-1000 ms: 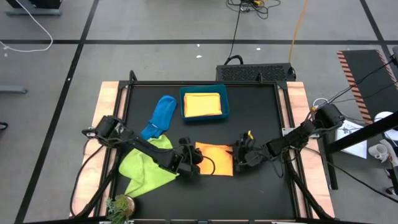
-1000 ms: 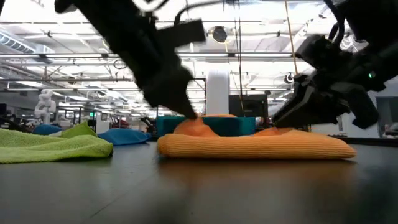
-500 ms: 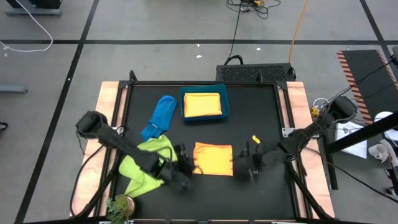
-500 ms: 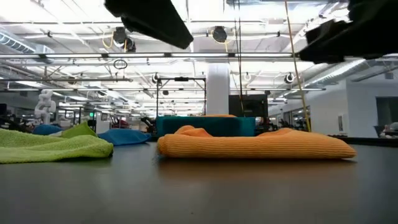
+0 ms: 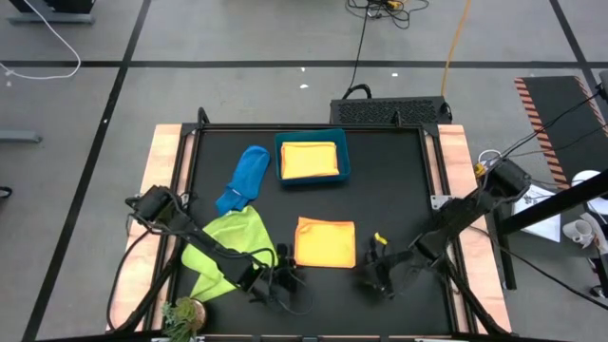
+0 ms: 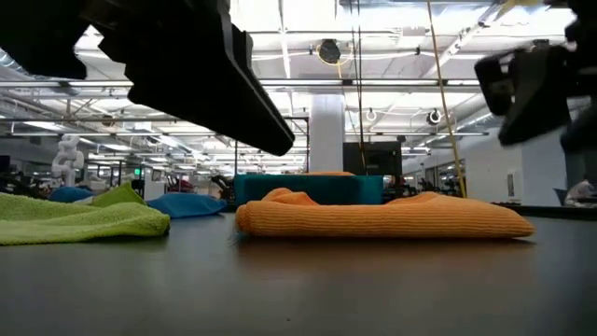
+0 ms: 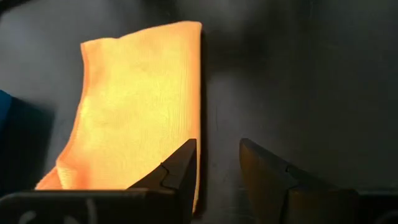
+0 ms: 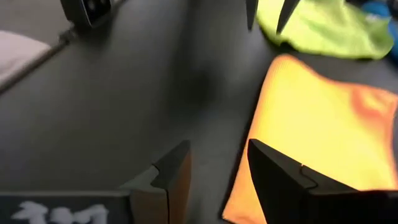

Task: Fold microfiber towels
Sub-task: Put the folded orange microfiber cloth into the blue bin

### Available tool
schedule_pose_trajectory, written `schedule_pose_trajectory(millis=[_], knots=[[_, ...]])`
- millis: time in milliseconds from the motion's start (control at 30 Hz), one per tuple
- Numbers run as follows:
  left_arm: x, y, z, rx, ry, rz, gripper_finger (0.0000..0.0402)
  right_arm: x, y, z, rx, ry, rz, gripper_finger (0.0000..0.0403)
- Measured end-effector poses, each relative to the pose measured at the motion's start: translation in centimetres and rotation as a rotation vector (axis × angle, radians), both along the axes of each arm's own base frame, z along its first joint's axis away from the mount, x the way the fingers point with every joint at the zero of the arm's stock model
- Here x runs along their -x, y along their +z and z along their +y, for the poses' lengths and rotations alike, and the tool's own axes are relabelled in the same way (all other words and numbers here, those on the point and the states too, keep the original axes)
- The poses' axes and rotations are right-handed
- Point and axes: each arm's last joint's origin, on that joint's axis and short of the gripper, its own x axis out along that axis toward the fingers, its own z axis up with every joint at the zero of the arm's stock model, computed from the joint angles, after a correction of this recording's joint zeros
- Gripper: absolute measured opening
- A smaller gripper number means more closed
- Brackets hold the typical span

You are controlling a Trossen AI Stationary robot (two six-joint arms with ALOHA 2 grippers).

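Two claws empty and parted, left claw [image 7: 214, 165], right claw [image 8: 214, 168], orange towel [image 5: 325, 242] partly cropped in wrist views.

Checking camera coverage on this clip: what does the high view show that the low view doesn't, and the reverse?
Only the high view shows the yellow towel lying inside the teal bin, and both grippers, left and right, open and empty near the table's front edge. Only the low view shows the room behind the table and the folded orange towel's rounded side profile. Both show the orange, lime green towel and blue towel.
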Motion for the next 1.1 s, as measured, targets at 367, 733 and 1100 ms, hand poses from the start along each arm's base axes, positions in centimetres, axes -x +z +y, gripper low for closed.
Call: schedule_pose_trajectory(millis=[367, 733, 1100], knots=[[-0.2, -1.1, -0.1, -0.007, -0.02, 0.034, 0.0124, -0.4, -3.2, 0.3, 0.063, -0.015, 0.095, 0.0148], [-0.9, -2.5, 1.0, -0.08, -0.001, 0.067, 0.0124, -0.6, -3.5, -0.1, 0.211, -0.043, 0.053, 0.0148], [-1.6, -4.8, 2.4, -0.084, 0.028, 0.16, 0.0124, -0.9, -4.0, -1.5, 0.22, -0.112, 0.122, 0.0148]])
